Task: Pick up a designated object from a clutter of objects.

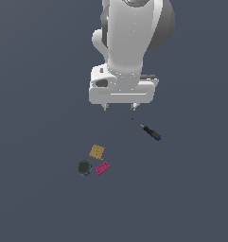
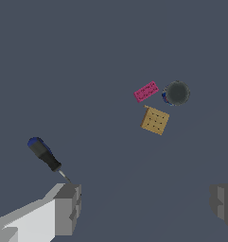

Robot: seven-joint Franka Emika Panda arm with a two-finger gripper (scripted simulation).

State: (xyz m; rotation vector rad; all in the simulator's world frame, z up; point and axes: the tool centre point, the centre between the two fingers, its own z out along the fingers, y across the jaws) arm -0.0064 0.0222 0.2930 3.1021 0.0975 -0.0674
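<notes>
Screwdriver point(image 1: 149, 131) lies on its own right of centre in the exterior view, flat on the grey desk point(image 1: 35, 203), well apart from the other three items. Its thin shaft points up-left toward the arm and its blue cap points down-right. That isolation matters: fingers could likely come down on either side of the handle without bumping anything else.

Lower, left of centre in the same frame, sits the rest of the clutter: a tan cracker point(image 1: 97, 151), a dark disc point(image 1: 83, 167) just below it and a pink brick point(image 1: 102, 168) beside the disc, all close together.

Above the desk hangs the gripper point(image 1: 119, 107), near the top centre of the exterior view, with two short fingertips showing under the white hand. In the wrist view the fingers point(image 2: 68, 208) stand wide apart at the lower corners, with nothing between them, so the gripper is open and empty. How high it hangs cannot be read from these renders.

In the wrist view the screwdriver point(image 2: 44, 154) lies at lower left, its shaft tip just by one finger, so the gripper is off to one side of it rather than over the handle. The grasp looks not yet begun; my guess is that the hand needs to shift toward the black handle, then descend and close across it.
</notes>
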